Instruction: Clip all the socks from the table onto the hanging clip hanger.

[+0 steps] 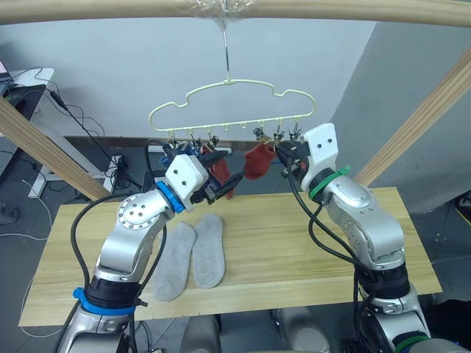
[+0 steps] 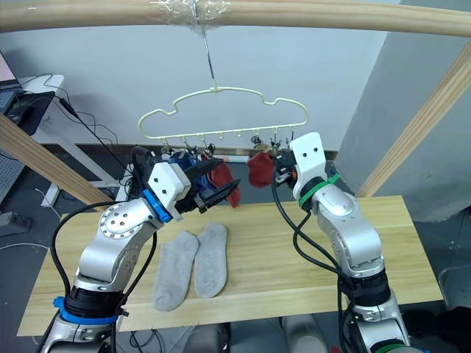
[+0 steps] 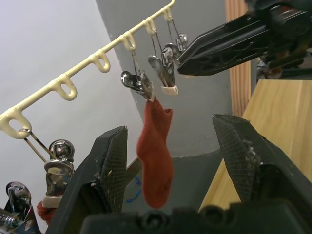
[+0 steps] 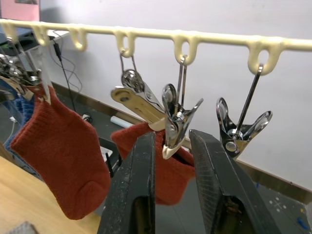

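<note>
The clip hanger (image 1: 232, 110) hangs by its hook from a wooden rail (image 1: 235, 7) above the far edge of the table (image 1: 309, 243). Blue socks (image 1: 188, 152) sit on the left clips, one rust red sock (image 1: 219, 173) hangs just right of them, and a second rust red sock (image 1: 257, 162) hangs further right. Two light grey socks (image 1: 193, 257) lie flat side by side on the near left part of the table, touching along their inner edges.

The left gripper (image 1: 224, 187) is raised near the left red sock, its fingers spread wide and holding nothing. The right gripper (image 1: 274, 153) is up at the hanger, fingers narrowed around a metal clip (image 4: 175, 122) in the right wrist view, its handles standing free above the fingertips; the right red sock's cuff sits at that clip's mouth.

My judgement is that the grey socks are light, limp knit that folds and droops as soon as it is lifted, with nothing fragile or slippery about them. The best hold looks like the cuff end, pinched through both layers near the edge, so a short margin of fabric stands free above the fingers to feed into an open clip on the right
</note>
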Available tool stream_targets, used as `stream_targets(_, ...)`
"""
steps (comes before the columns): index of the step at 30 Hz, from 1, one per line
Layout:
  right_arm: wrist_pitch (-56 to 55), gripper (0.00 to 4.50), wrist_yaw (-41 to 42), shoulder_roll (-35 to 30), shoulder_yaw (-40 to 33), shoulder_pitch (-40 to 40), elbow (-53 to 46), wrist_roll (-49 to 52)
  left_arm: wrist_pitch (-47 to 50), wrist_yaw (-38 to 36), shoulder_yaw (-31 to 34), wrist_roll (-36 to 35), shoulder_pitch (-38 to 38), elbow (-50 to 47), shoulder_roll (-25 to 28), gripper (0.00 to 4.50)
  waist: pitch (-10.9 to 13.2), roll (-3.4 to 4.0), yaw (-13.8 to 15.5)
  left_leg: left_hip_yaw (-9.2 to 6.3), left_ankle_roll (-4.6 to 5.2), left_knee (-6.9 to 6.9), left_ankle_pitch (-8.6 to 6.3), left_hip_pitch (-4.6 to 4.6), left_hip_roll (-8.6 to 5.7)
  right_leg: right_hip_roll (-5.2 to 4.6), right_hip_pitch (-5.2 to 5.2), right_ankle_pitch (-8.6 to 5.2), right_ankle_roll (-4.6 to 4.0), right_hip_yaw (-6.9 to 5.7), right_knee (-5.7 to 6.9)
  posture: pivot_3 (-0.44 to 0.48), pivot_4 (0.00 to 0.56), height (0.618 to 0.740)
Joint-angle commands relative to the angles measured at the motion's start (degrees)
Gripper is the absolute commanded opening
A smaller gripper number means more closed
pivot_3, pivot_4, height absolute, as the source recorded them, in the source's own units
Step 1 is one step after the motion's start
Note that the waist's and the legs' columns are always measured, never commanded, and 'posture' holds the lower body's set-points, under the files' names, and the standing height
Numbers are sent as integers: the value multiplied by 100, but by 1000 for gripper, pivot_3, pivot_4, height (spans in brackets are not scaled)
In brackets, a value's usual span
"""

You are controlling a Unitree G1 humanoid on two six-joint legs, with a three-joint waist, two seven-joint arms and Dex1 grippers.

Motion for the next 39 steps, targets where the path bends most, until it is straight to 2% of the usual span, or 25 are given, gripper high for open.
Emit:
stream_targets(1, -145, 1140, -47, 62, -80, -134, -36, -32, -65, -85, 173, -80, -45, -148, 30, 3084, 0, 0, 2, 0, 0, 0, 0, 0, 0, 0, 0, 0, 0, 0, 0, -124, 239, 740)
stream_targets(6, -262, 1140, -59, 164, -139, -168, 80, 1, -112, -127, 169, -11, 8, -108, -6, 3084, 0, 0, 2, 0, 0, -1, 0, -1, 0, 0, 0, 0, 0, 0, -1, -124, 237, 740)
stream_targets(10, -302, 1969, -61, 161, -101, -202, 148, -58, -137, -137, 159, 24, 4, -60, -13, 3084, 0, 0, 1, 0, 0, 0, 0, 0, 0, 0, 0, 0, -1, 0, 1, -125, 237, 740)
stream_targets(39, -1237, 1969, 231, 374, 189, -751, 1237, -342, -145, -116, 64, 215, 97, -97, -61, 3084, 0, 0, 2, 0, 0, 1, 0, 0, 0, -1, 0, 2, -2, 0, 3, -114, 235, 740)
